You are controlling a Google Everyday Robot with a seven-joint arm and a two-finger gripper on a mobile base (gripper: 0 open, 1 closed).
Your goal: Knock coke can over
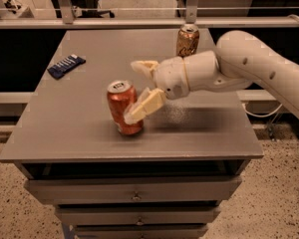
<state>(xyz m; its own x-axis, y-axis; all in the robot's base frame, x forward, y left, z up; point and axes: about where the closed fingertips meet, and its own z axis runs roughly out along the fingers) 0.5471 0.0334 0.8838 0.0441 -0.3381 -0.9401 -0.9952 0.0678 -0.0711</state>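
1. Coke can (120, 108) tipping left on bench (65, 133); gold-brown can (188, 40) well behind it.
2. Claw (132, 91) spread wide, holding nothing, one finger (147, 103) against the coke can's side.
3. Toppling not done; push remains.

Dim warm overhead light; hand (133, 91) at coke can (117, 104); soft arm (249, 63) shadow across table (65, 133).

You can read no text here: the coke can (117, 106) near the front, the gold-brown can (188, 40) at the far edge and the blue packet (66, 65) far left show only illegible marks. The gripper (132, 91), fingers spread, sits against the coke can's right side.
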